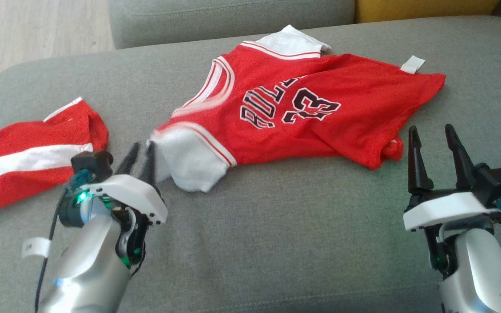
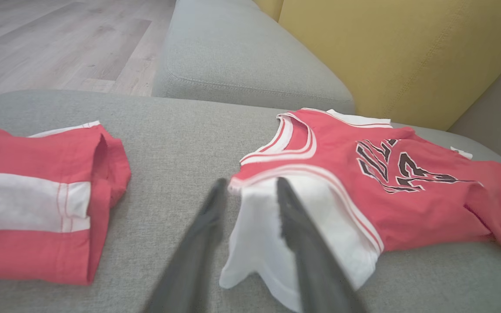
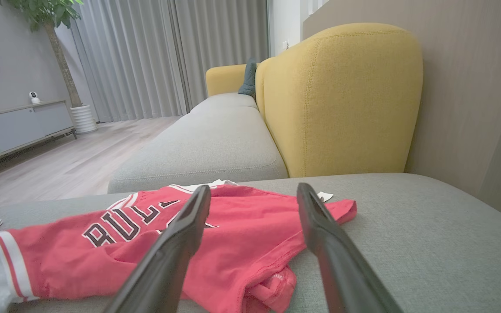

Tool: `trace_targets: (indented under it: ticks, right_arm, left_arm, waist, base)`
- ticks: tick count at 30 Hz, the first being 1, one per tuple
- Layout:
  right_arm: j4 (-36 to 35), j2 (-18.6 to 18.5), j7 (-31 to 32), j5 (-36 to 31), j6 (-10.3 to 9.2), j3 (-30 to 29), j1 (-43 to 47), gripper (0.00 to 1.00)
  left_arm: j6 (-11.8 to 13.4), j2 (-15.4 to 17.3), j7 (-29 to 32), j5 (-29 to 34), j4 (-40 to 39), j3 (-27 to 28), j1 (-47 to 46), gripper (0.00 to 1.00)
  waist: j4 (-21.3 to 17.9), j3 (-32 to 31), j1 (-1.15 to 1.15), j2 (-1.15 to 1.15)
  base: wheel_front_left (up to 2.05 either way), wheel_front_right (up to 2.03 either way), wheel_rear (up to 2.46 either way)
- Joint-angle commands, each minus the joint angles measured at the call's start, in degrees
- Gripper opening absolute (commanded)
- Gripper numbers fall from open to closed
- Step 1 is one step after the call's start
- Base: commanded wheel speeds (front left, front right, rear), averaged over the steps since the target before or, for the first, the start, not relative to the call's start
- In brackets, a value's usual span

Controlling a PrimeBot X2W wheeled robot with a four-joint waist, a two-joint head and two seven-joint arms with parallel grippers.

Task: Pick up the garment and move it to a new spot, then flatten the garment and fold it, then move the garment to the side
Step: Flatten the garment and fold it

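Observation:
A red basketball jersey [image 1: 320,117] with white sleeves and the number 23 lies crumpled on the grey sofa cushion [image 1: 276,243]. My left gripper [image 1: 141,150] is open at its near white sleeve [image 1: 189,161]. In the left wrist view my left gripper [image 2: 250,184] has its fingertips straddling the sleeve's [image 2: 259,234] left edge, just at the red shoulder of the jersey [image 2: 363,187]. My right gripper [image 1: 432,132] stands open a little short of the jersey's bunched hem. In the right wrist view the right gripper [image 3: 254,191] is open and points over the jersey [image 3: 233,243].
Red shorts [image 1: 24,161] with a white stripe lie folded at the cushion's left end, close beside my left arm. A second grey seat cushion [image 1: 233,17] and a yellow backrest [image 3: 342,100] stand beyond. Wood floor [image 1: 37,30] lies past the far left edge.

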Motion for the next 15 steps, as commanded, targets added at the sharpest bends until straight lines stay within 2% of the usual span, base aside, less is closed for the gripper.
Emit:
trace_targets:
  ticks: [1,8,15]
  right_arm:
    - [-1.62,-0.12,0.17,0.16,-0.04,1.40,-1.12,1.00]
    - [-2.45,-0.11,0.40,0.13,-0.04,0.88,-0.65,1.00]
    - [-5.54,-0.11,-0.01,-0.29,-0.04,-1.29,-0.33,1.00]
  left_arm:
    - [0.64,1.69,-0.57,0.77,-2.25,1.59,-2.12,1.00]
    - [2.24,0.76,-1.40,1.24,-8.51,4.13,1.11,1.00]
    - [2.86,-1.03,-1.46,6.79,-23.98,9.82,9.34,1.00]
  waist:
    - [0.10,-0.09,0.00,0.00]
    - [0.68,-0.45,0.00,0.00]
    - [1.05,-0.24,0.00,0.00]
  base:
    - [0.00,0.00,0.00]
    - [0.00,0.00,0.00]
    - [0.00,0.00,0.00]
